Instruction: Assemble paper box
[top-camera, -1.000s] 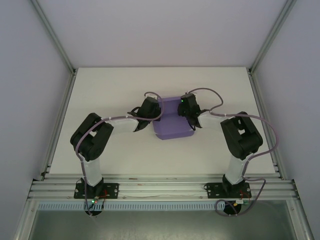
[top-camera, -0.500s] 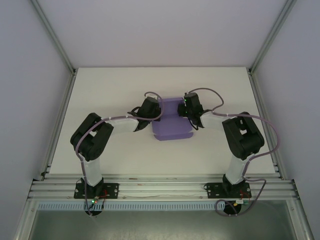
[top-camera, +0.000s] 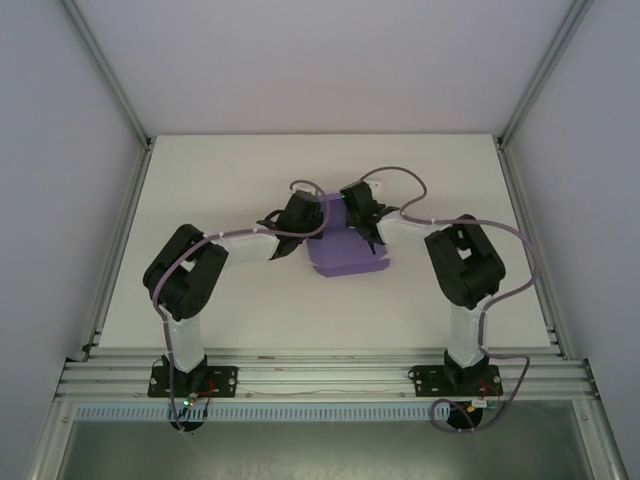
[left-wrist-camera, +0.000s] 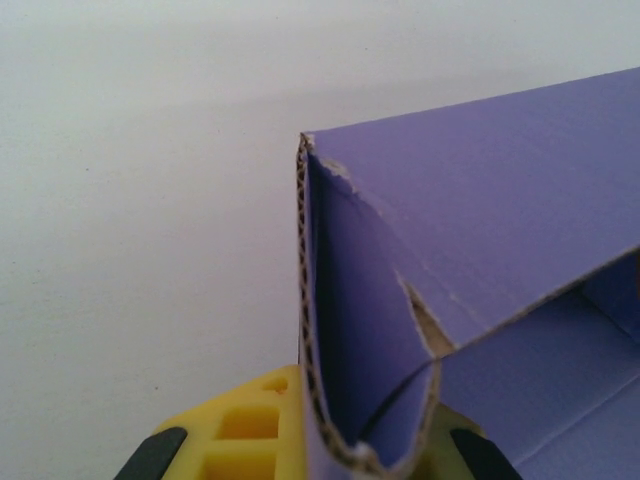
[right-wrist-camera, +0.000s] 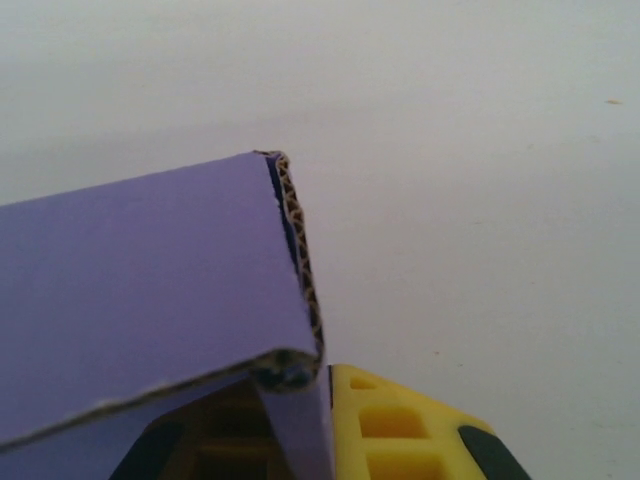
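1. Jaws of the left gripper (left-wrist-camera: 368, 455) are closed on the paper box (top-camera: 347, 250), pinching a doubled-over fold of its left wall between the yellow pads
2. Jaws of the right gripper (right-wrist-camera: 300, 420) are likewise closed on the card, clamping the lower corner of a panel on the box's right side; in the wrist view that panel leans over to the left
3. From above, the box rests near the middle of the desk (top-camera: 220, 180), directly between the two grippers, which meet its far end from opposite sides
4. Its longer side appears to run far to near, so the near half lies flat toward the arm bases, free of either grip, with a low raised lip at the near right corner
5. Neither arm is nearer, since both are already on the card; I judge the coming move turns on the two held walls facing each other across the base, each needing to be brought upright without twisting the thin card
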